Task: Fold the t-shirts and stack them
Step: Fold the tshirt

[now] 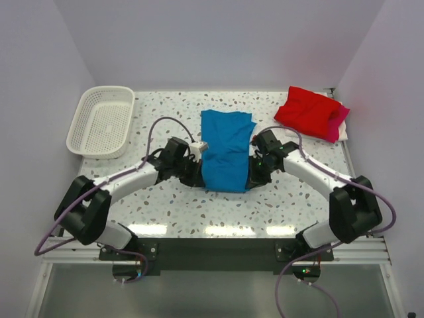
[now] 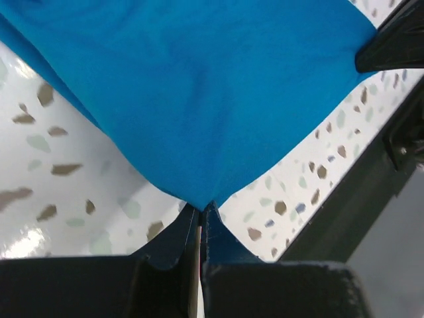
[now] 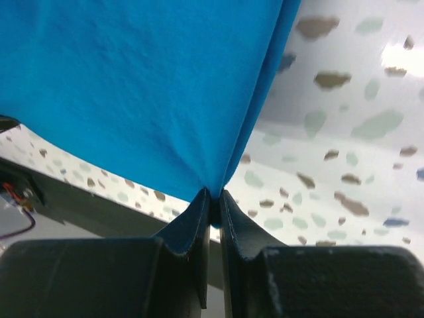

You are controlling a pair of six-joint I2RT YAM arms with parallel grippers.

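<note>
Both tools are on the blue t-shirt, which lies mid-counter between the two arms. The left tool is pinched tight on one near corner of the cloth. The right tool is clamped on the other near corner, and fabric fans out from each grip. Far right on the speckled counter, the red t-shirt lies folded on the magenta-pink t-shirt. The white mesh basket sits far left, well apart.
</note>
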